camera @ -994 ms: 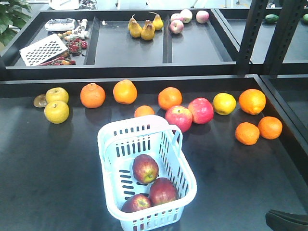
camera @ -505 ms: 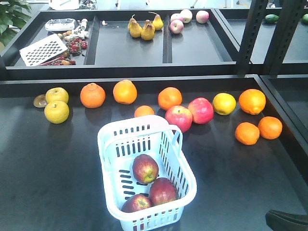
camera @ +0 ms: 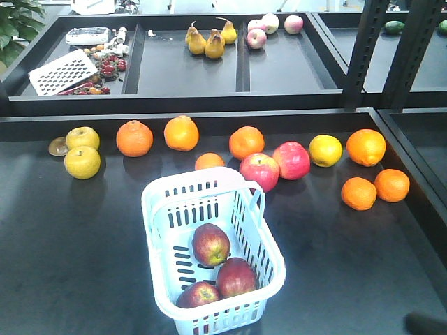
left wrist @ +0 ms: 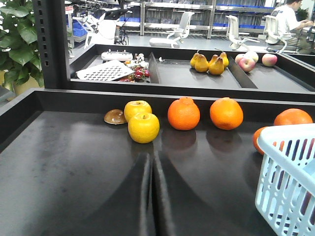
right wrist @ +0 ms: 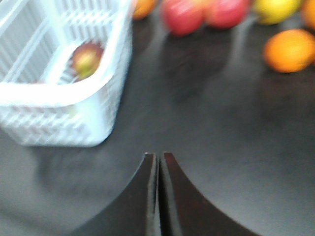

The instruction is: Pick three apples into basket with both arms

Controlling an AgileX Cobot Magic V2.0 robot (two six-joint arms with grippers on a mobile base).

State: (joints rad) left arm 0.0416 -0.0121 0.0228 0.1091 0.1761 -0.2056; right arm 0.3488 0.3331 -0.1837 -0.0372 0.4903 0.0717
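Since a second ago, the dark shape at the near right corner of the front view has almost gone; only a sliver of my right arm (camera: 426, 324) shows there. On its wrist camera, which is blurred, the right end effector (right wrist: 159, 160) has its fingers pressed together with nothing between them, over bare black surface (camera: 77, 251) just right of the basket (camera: 157, 209). My left end effector (left wrist: 151, 162) is likewise pressed together and empty, with the basket's slotted corner to its right and two yellow fruits (left wrist: 142, 126) farther off.

All three apples (camera: 211, 244) lie in the near end of the basket, touching one another. Beyond the basket a row of oranges (camera: 134, 138) and two brighter pink-red apples (camera: 259, 171) runs left to right, and pears (camera: 207, 40) sit in the far tray.
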